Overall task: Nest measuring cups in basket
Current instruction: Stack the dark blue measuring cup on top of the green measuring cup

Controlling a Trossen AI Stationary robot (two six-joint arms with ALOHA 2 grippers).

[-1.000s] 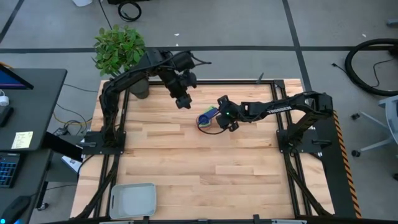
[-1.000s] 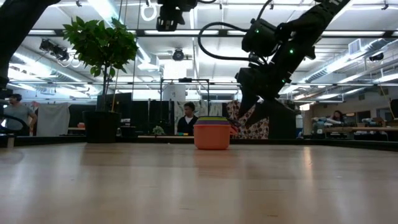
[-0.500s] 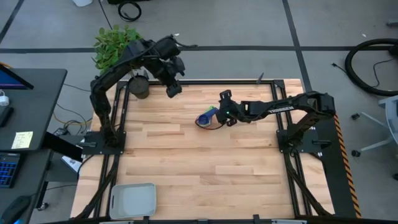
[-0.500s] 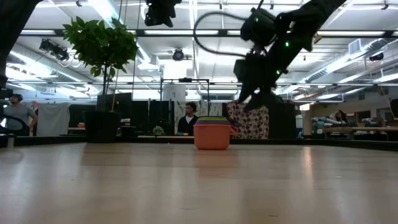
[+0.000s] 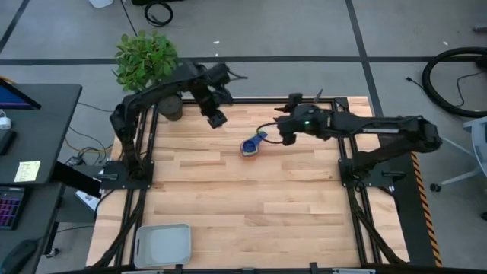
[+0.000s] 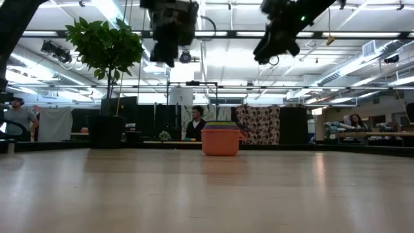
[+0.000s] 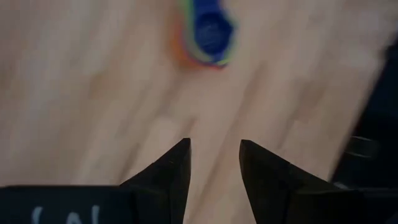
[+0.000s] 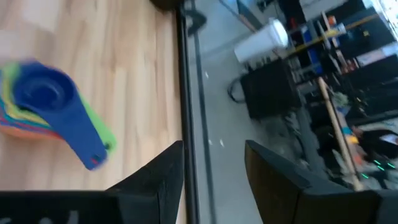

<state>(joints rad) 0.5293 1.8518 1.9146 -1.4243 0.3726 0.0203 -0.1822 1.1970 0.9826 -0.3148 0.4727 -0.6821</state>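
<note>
Nested measuring cups (image 5: 252,144) lie on table between both raised hands

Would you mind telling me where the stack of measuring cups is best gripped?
Probably from above, across the fanned handles, which stick out from the upright stack of cups towards the right pincer, the nearer one. The round bowls look wider.

I count one stack of measuring cups (image 5: 252,144) on my table (image 5: 228,205), with at least four colours showing: dark blue on top, then green, yellow and orange. There is one grey basket (image 5: 162,244), one potted plant (image 5: 146,59), and my two grippers, left (image 5: 216,119) and right (image 5: 286,135).
</note>
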